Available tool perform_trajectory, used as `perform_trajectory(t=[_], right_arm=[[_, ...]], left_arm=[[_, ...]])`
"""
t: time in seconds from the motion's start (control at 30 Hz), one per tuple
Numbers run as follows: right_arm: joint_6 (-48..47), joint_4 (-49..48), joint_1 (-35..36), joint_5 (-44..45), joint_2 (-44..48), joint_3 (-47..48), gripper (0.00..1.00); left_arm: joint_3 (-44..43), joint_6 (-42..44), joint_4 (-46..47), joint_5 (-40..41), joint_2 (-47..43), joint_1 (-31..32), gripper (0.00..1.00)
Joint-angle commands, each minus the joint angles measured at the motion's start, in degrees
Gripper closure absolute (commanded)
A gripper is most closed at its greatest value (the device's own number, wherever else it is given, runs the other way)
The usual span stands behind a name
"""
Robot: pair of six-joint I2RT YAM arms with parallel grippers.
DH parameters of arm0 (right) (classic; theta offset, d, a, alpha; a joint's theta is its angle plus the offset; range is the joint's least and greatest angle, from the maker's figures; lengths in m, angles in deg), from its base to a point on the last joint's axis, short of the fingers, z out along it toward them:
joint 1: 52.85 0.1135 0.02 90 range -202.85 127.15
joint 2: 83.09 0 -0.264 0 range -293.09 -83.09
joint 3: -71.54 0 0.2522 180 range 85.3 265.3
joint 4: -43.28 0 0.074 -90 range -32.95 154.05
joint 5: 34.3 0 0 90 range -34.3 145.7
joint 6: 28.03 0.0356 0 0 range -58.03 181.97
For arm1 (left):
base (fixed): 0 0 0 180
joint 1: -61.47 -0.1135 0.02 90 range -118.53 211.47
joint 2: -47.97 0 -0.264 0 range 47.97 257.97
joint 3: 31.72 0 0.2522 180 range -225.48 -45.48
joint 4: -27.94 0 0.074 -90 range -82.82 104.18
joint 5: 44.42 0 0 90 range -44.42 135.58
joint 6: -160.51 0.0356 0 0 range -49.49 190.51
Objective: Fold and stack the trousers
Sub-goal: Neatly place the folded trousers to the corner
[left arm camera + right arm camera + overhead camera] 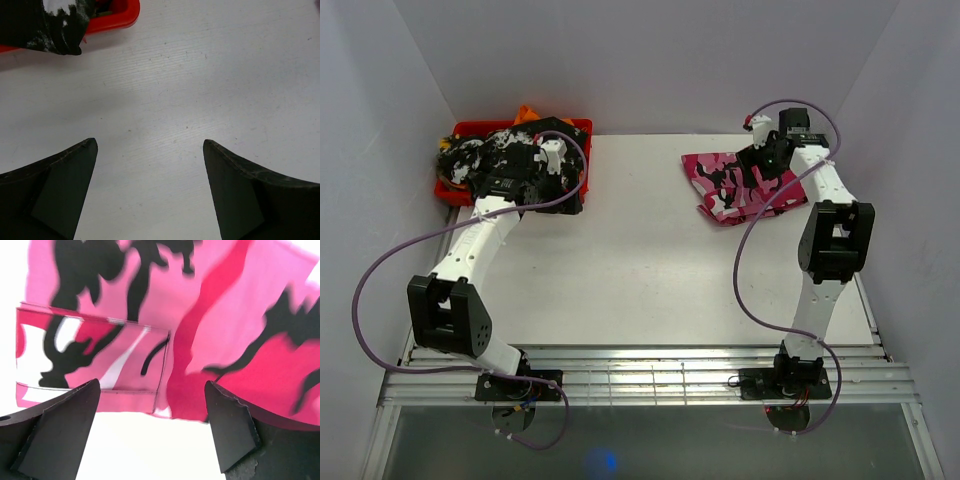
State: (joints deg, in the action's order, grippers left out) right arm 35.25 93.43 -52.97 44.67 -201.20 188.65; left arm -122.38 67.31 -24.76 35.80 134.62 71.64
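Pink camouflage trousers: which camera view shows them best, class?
The top external view: nearly the whole folded pink camouflage trousers lie visible on the table, far right. The right wrist view shows only a close patch with a pocket. The left wrist view shows none of them.

Left gripper (150,165), jaws wide apart over bare white bench (200,80); a red bin (117,17) corner with black-and-white mottled cloth (55,27) draped over it at top left.

One pair of pink camouflage trousers (720,190) near the table's (620,250) far right corner; one red bin (480,126) at the far left corner; one black-and-white mottled garment (465,160) in it.
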Motion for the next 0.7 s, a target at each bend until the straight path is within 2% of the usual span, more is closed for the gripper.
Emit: perform_trajectory(t=[0.0, 0.13, 0.3, 0.43, 0.57, 0.67], right_arm=[[-14.6, 9.5, 0.1, -2.3, -3.2, 8.3, 0.10], [-20.5, 16.8, 0.1, -2.9, -12.7, 14.9, 0.10], [-24.3, 15.1, 0.1, -1.1, -16.2, 10.9, 0.10], [-16.0, 11.9, 1.7, 2.7, -21.2, 13.0, 0.10], [-2.6, 8.1, 2.1, 9.5, -24.0, 14.3, 0.10], [4.7, 8.2, 2.1, 10.8, -27.6, 19.2, 0.10]], left_arm=[[-0.1, 0.8, -0.3, -2.6, -3.8, -0.2, 0.02], [0.4, 0.5, -0.4, -2.5, -4.6, -0.2, 0.02], [1.3, 0.1, -0.5, -2.3, -5.6, -0.2, 0.02], [2.2, -0.4, -0.7, -2.3, -6.1, -0.2, 0.02], [2.4, -0.4, -0.9, -1.8, -5.7, -0.3, 0.02], [1.4, -0.1, -1.8, -1.3, -5.2, -0.3, 0.02]])
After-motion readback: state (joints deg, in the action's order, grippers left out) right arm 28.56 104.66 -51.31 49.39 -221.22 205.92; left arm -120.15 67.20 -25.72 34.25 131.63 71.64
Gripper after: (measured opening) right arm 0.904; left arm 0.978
